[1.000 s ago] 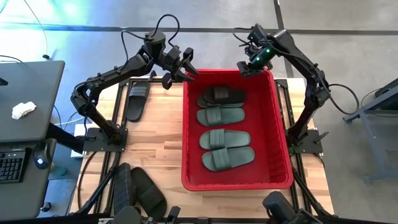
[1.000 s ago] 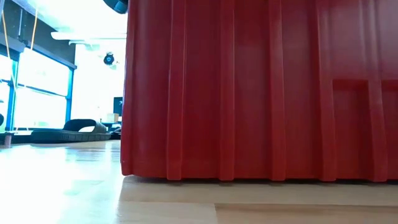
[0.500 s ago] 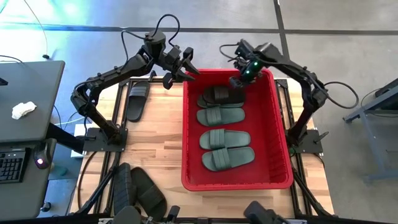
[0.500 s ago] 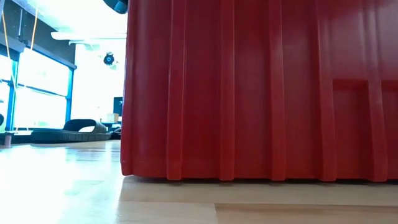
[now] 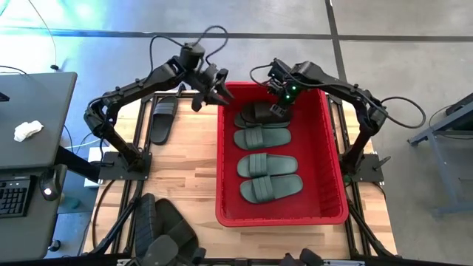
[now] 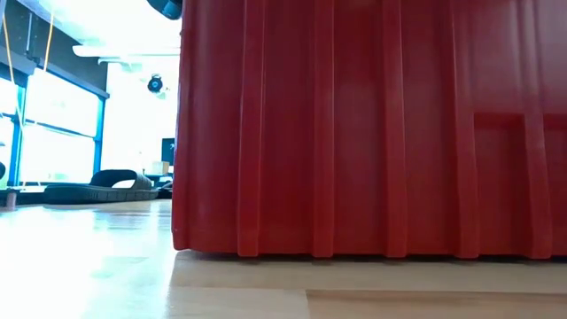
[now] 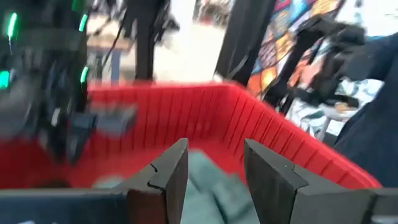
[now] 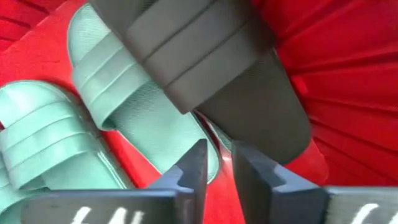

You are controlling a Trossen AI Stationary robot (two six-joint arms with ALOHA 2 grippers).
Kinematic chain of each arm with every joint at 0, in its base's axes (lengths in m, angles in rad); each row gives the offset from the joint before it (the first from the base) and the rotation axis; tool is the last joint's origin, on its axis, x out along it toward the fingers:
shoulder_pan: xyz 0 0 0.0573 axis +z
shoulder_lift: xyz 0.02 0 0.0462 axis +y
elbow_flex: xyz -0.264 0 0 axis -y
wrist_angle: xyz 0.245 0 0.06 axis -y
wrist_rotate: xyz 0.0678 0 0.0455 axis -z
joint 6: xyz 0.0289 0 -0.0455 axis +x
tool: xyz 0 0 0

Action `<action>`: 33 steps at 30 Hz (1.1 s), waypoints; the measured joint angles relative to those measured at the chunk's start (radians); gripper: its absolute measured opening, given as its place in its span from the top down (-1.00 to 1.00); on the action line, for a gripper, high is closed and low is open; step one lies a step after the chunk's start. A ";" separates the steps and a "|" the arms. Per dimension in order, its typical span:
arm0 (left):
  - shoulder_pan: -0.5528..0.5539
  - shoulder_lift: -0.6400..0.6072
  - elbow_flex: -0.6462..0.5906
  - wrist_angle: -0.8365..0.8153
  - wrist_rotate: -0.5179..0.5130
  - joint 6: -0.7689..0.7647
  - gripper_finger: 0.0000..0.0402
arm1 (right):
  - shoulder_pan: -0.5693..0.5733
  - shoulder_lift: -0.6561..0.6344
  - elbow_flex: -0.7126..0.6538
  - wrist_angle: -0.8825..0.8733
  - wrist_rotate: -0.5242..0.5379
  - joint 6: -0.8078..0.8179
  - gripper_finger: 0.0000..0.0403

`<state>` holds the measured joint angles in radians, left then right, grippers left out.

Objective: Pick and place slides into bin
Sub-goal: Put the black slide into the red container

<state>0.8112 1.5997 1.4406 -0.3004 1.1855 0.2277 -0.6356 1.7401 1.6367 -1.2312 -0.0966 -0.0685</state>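
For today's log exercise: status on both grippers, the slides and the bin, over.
Right gripper above black slide in bin, holding nothing. Left gripper empty at bin's rim. Nothing obstructing.

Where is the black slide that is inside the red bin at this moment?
In the high view the black slide lies at the far end of the bin, resting partly on a green slide, directly below the right pincer.

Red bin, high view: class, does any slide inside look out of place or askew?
Yes. In the bin, the black slide at the far end lies partly on top of a green slide, while the other green slides lie flat, side by side.
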 joint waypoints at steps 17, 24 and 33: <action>0.000 -0.104 0.000 -0.958 -1.100 0.344 0.31 | 0.001 -0.115 0.000 0.056 -0.031 -0.097 0.90; 0.000 -0.105 -0.038 -1.030 -1.481 0.334 0.31 | 0.001 -0.200 0.000 0.048 -0.043 -0.097 0.90; 0.001 -0.104 -0.285 -0.903 -1.617 0.318 0.31 | 0.001 -0.267 0.000 0.002 -0.074 -0.153 0.79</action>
<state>0.8124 1.4960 1.1558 -1.2037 -0.4316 0.5458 -0.6342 1.4735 1.6367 -1.2297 -0.1703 -0.2216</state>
